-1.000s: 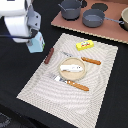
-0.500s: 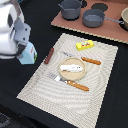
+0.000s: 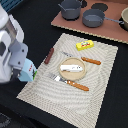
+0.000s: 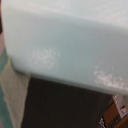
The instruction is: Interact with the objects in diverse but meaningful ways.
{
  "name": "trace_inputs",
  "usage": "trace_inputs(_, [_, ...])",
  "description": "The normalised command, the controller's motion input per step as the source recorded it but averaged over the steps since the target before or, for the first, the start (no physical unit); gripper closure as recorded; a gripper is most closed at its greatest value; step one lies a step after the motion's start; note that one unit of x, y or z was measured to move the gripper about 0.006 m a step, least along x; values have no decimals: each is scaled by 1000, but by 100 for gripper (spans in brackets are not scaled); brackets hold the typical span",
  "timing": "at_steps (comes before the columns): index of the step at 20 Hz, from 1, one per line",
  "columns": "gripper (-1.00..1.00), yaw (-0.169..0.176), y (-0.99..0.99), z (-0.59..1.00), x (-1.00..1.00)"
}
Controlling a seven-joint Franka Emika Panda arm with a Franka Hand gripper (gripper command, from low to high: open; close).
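Your gripper (image 3: pixel 26 70) sits low at the placemat's (image 3: pixel 100 75) edge on the exterior view's left, against the pale-blue carton (image 3: pixel 30 66); its fingers stand part open and seem to hold it. The wrist view is mostly filled by that carton (image 4: pixel 65 45). On the placemat, the brown stick (image 3: pixel 49 55) lies beside the plate (image 3: pixel 73 74), the white piece (image 3: pixel 71 67) on it, and the yellow packet (image 3: pixel 84 45) beyond.

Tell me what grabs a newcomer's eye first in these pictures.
The bulky white robot arm fills the exterior view's left edge, its end hard against a pale-blue block at the mat's edge. Mid-mat sits a tan plate between orange-handled cutlery. The wrist view is mostly pale blue.
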Motion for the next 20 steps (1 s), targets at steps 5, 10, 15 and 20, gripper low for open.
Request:
trace_inputs(5, [-100,25,-127,-78,443])
trace_inputs(10, [-100,102,94,221,264])
trace_inputs(15, [-100,76,110,568,66])
trace_inputs(20, [-100,72,261,977,72])
